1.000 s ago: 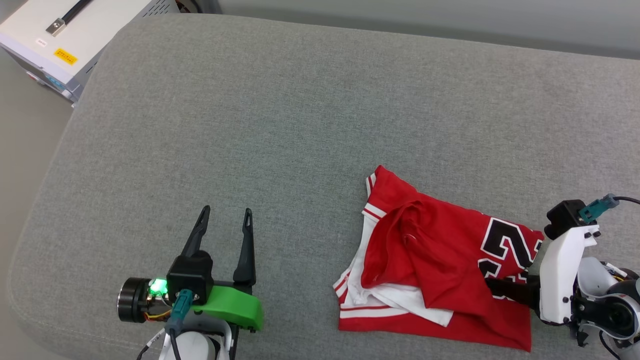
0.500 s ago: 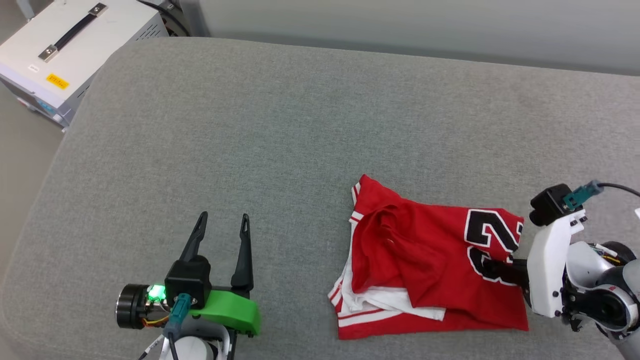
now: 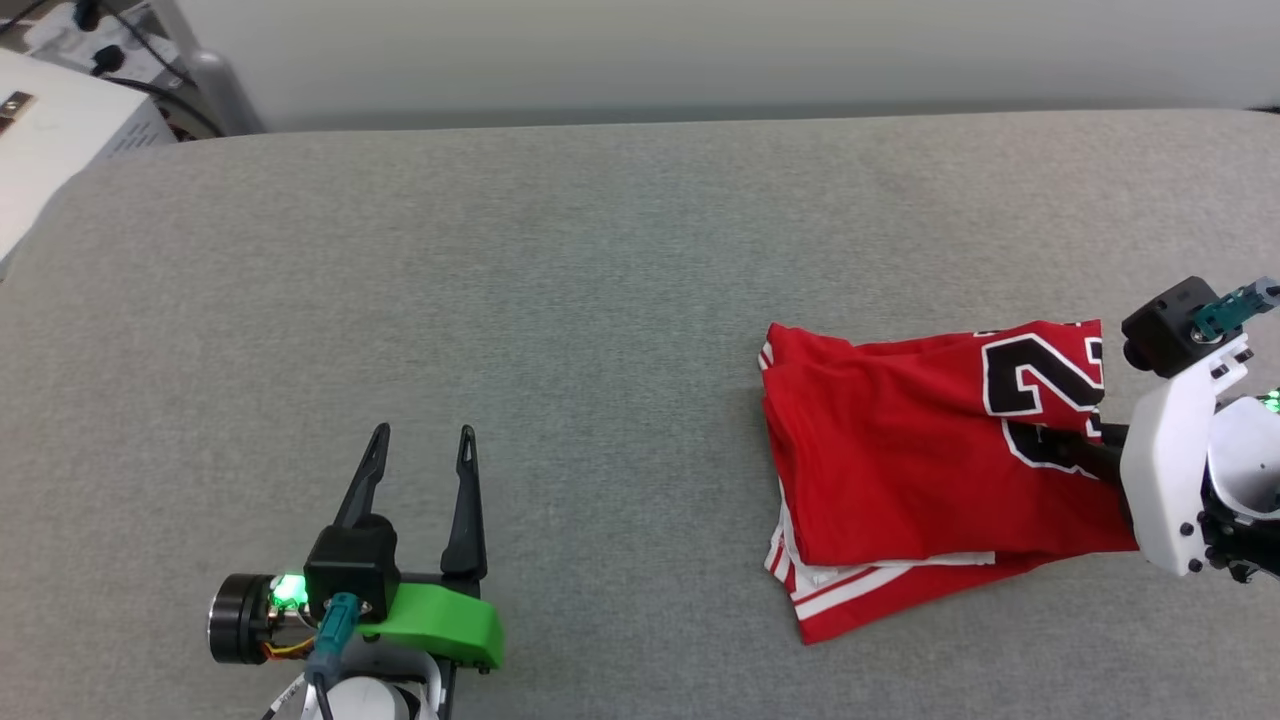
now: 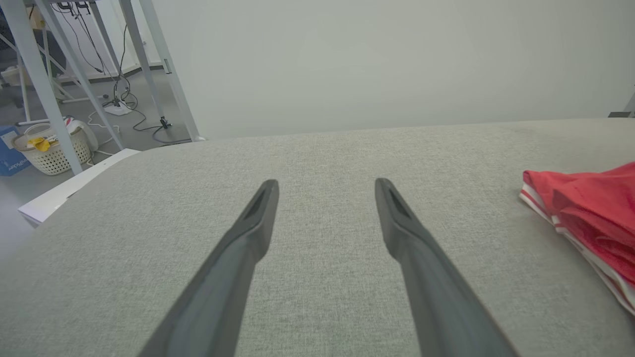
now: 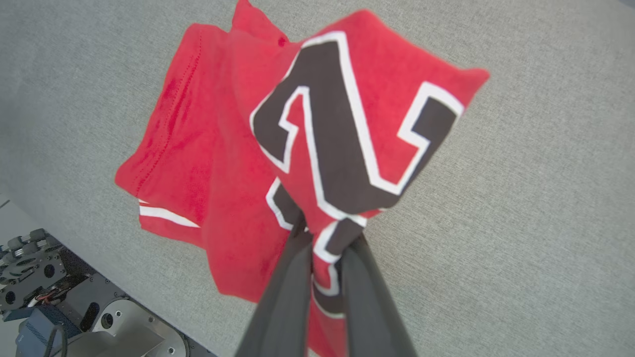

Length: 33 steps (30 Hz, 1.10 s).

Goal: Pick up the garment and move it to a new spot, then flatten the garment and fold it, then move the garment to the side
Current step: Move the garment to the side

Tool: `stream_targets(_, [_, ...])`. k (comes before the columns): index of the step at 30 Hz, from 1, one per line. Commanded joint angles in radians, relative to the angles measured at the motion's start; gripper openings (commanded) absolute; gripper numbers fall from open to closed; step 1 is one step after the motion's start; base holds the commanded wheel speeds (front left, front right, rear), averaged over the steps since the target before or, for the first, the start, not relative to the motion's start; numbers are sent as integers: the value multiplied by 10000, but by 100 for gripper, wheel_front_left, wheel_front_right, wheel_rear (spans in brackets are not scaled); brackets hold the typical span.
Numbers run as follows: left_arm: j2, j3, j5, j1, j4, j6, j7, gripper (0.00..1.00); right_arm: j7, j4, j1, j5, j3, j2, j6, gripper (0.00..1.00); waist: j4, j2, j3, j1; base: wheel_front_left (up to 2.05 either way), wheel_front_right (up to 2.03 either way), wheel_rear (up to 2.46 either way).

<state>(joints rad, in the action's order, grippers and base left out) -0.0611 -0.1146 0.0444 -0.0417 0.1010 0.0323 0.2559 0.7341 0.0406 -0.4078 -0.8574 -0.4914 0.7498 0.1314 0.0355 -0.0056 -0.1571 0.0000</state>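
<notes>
Head view: the garment (image 3: pixel 930 470) is seen bunched at frame right; the left gripper (image 3: pixel 422 440), lower left, is spread, empty. Left wrist view: its cloth is glimpsed far right. Right wrist view: the right gripper (image 5: pixel 325 233) is clamped on the numbered fold, presumably for carrying.

Soft, even light falls from overhead, bright throughout. The garment (image 3: pixel 900 470) throws only a faint shadow beside its edge facing the grey cushion's (image 3: pixel 600 250) middle. In the right wrist view its lifted fold is slightly blurred. Close to the lens, the left gripper (image 4: pixel 325 184) looks soft.
</notes>
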Motion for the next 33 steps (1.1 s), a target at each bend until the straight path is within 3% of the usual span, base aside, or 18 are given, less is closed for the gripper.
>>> stream_targets(1, [-23, 67, -52, -17, -67, 57, 59, 100, -82, 43, -233, 81, 9, 126, -7, 0, 847, 56, -250, 0, 0, 0, 0])
stream_targets(11, [-202, 271, -161, -619, -386, -6, 59, 100, -539, -701, -847, 536, 651, 696, -7, 0, 1662, 56, -1337, 0, 0, 0, 0])
stream_targets(24, [-636, 392, -332, -1616, -1170, -142, 59, 100, -1116, -3741, -2415, 1933, 2228, 1628, -7, 0, 1543, 56, -3269, 0, 0, 0, 0])
stream_targets(33, [-889, 393, -408, -2167, -1521, -189, 59, 100, -1508, -5853, -3364, 2862, 3991, 1424, -7, 0, 1424, 56, -4221, 0, 0, 0, 0])
